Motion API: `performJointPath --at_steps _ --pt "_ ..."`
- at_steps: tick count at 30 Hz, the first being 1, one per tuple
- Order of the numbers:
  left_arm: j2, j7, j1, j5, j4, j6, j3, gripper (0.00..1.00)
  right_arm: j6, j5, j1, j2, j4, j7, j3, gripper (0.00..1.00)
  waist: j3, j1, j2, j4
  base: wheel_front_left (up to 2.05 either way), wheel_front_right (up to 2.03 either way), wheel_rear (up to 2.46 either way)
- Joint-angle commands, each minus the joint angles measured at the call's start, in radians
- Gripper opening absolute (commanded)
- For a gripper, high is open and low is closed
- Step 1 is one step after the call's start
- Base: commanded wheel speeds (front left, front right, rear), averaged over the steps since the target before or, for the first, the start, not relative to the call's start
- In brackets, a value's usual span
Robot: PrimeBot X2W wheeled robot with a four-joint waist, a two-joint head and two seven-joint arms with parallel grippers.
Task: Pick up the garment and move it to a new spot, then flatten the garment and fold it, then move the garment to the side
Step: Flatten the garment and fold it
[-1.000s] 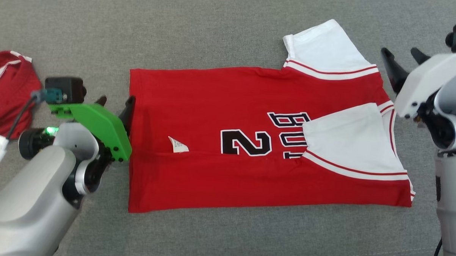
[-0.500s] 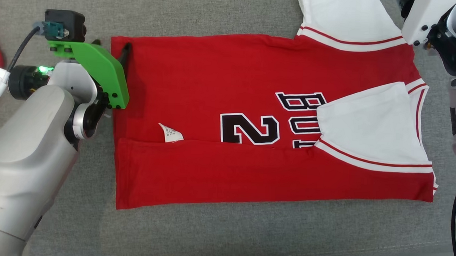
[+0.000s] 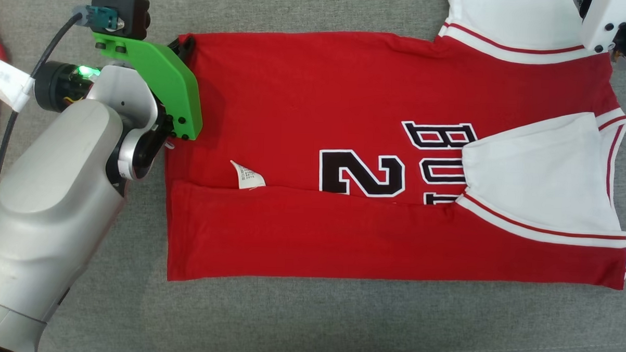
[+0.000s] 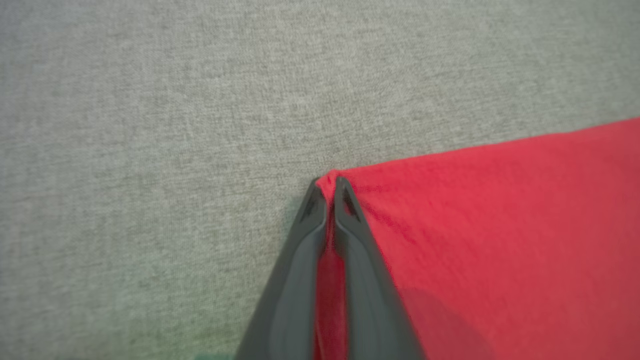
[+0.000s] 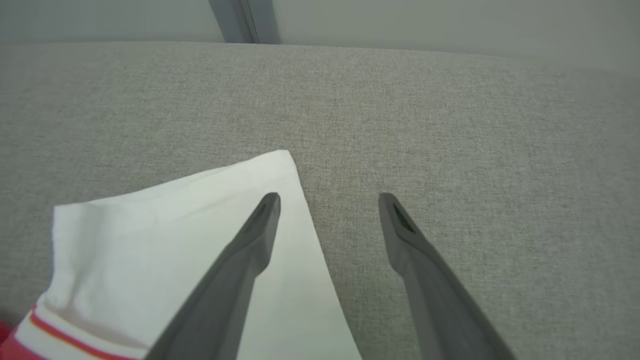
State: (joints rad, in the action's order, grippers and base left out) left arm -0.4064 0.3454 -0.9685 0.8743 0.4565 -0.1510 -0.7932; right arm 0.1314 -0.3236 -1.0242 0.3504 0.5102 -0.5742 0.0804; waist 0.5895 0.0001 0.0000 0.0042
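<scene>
Red jersey [image 3: 294,102] lies flat on the grey cloth surface [image 3: 287,321], its near edge folded up. Left hand [image 4: 327,184] is pinched tight on the jersey's far left corner. Right hand [image 5: 330,200] is spread wide and holds nothing, one finger over the far white sleeve [image 5: 150,240], the other over bare cloth.

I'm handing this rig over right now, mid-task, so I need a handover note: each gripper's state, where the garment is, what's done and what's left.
Left gripper: jaws shut on the far-left hem corner of the red jersey.
Right gripper: jaws open, astride the far white sleeve at its edge, gripping nothing.
The jersey lies spread on the grey cushion.
Done: near long side and near sleeve folded in.
Left: fold the far side over, finish folding, move it aside.
</scene>
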Motion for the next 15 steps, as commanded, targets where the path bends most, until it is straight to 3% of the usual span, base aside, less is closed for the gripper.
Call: performJointPath --at_steps 1,14,15 --pt "0.024 0.039 0.071 0.005 0.027 0.007 -0.055 0.00 -0.001 -0.001 -0.021 0.000 0.014 -0.008 0.006 1.00 0.016 -0.0001 0.0000 0.020 0.00 0.00 0.00" --pt "0.054 -0.009 0.060 0.003 0.005 0.021 -0.060 0.00 -0.001 -0.016 -0.058 0.041 0.129 -0.088 0.105 0.97 0.051 -0.0001 0.0000 0.071 0.00 0.00 0.00" --pt "0.053 -0.011 0.059 0.002 0.007 0.022 -0.059 0.00 -0.001 -0.024 -0.057 0.041 0.134 -0.090 0.114 0.47 0.052 -0.0001 0.0000 0.072 0.00 0.00 0.00"
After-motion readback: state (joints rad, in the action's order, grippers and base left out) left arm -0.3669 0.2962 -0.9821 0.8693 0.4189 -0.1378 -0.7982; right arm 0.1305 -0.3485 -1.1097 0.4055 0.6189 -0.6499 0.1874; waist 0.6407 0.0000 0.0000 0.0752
